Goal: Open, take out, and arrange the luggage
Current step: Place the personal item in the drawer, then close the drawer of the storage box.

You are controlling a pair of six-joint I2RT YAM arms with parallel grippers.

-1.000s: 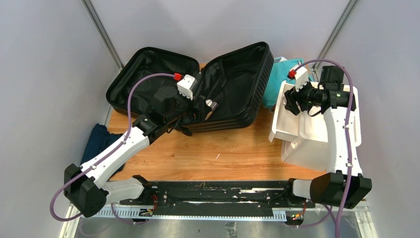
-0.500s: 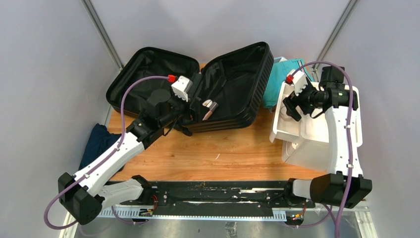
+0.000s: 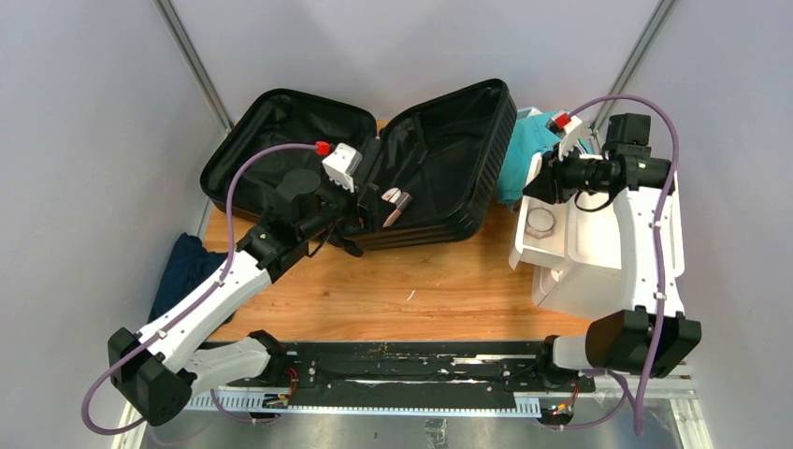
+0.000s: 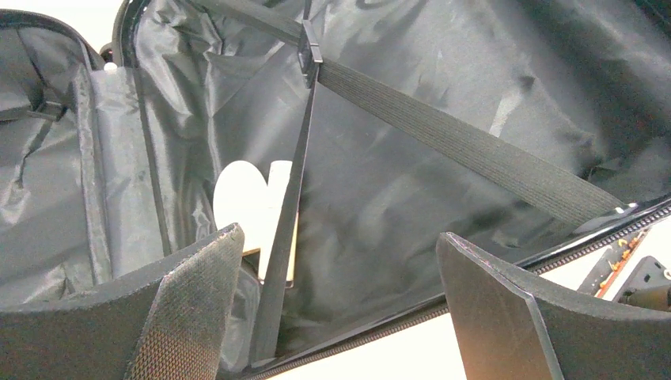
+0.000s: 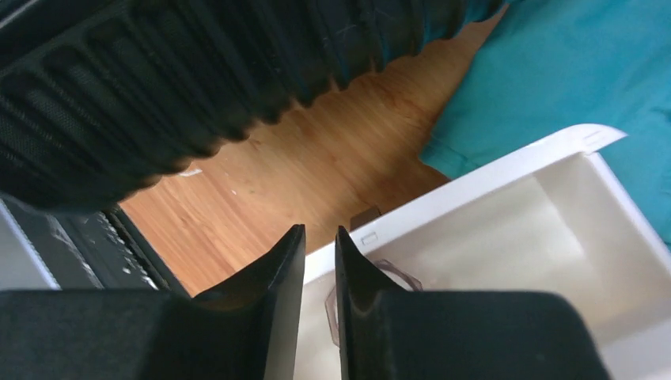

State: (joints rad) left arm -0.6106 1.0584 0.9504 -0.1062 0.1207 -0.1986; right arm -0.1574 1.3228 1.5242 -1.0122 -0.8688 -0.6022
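**Overhead and wrist views, two-arm station.** The luggage (image 3: 439,159), a black ribbed hard-shell suitcase, is lying open at the far side of the wooden counter (image 3: 411,281), left of centre. Its two halves are spreading apart like a book and the dark fabric lining is facing up. The right half is tilting up toward the far right corner.

The left arm is reaching from the near left into the middle of the luggage. Its left end effector (image 4: 339,234) is standing wide open with nothing between the fingers. It is pointing into the lined interior just above the zipper edge. A black elastic strap (image 4: 475,154) is crossing the lining diagonally, and a narrower strap is dropping from its buckle. A pale flat object (image 4: 245,198) is resting against the lining, partly behind that narrower strap. What it is cannot be told.

The right arm is bending over a white drawer unit (image 3: 598,271) at the right of the counter. An open drawer (image 3: 524,248) is facing the luggage. The right end effector (image 5: 320,229) is hovering over the drawer's near-left rim. Its fingers are sitting almost together, leaving only a slim gap, and are gripping nothing. A small clear round object (image 3: 540,222) is lying inside the drawer.

A teal cloth (image 3: 528,140) is lying between the luggage and the drawer unit at the far right. A dark blue cloth (image 3: 182,267) is hanging off the counter's left edge, beside the left arm.
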